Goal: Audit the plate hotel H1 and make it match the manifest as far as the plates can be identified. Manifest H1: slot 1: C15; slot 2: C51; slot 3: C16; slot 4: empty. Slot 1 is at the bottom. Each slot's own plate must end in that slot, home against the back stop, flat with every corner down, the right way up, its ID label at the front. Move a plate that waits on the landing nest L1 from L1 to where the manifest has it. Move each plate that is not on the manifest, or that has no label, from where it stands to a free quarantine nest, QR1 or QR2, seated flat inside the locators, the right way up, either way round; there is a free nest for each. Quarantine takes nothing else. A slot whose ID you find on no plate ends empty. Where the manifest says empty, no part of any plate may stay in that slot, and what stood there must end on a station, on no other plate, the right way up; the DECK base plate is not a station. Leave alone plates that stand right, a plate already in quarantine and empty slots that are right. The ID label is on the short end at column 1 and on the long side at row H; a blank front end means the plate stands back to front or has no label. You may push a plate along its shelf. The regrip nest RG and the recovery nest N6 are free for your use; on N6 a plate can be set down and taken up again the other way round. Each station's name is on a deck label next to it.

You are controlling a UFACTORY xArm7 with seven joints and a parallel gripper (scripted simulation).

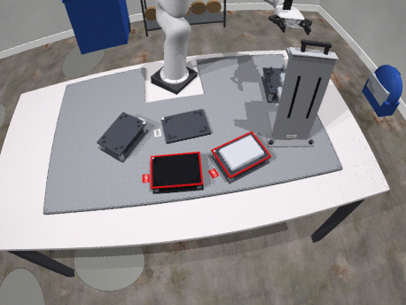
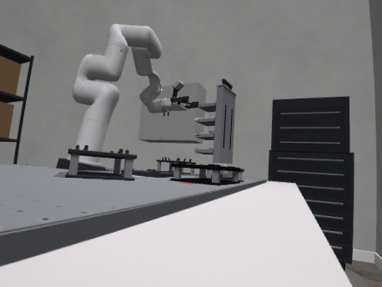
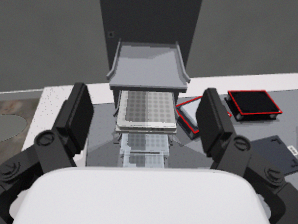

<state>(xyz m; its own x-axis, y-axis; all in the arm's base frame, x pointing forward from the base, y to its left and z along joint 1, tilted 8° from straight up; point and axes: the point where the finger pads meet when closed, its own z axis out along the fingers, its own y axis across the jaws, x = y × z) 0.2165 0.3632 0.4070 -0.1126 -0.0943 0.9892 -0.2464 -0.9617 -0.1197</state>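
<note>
The plate hotel (image 1: 303,95) is a grey tower at the right of the deck, with its shelves facing away from the top camera. My gripper (image 1: 290,22) (image 2: 189,102) is open and empty, in the air in front of the shelves at about the top shelf's height. In the wrist view my fingers frame the shelf stack. The top shelf (image 3: 147,62) is empty. A pale plate (image 3: 147,107) lies on the shelf below it, and another plate (image 3: 144,145) shows lower down. I cannot read any labels.
A red-edged quarantine nest (image 1: 241,154) holds a white plate. The other red-edged nest (image 1: 176,170) shows a black top. Two grey nests (image 1: 121,135) (image 1: 185,125) stand toward the left. Another station (image 1: 271,82) sits beside the hotel's shelf side. The arm base (image 1: 174,80) is at the back.
</note>
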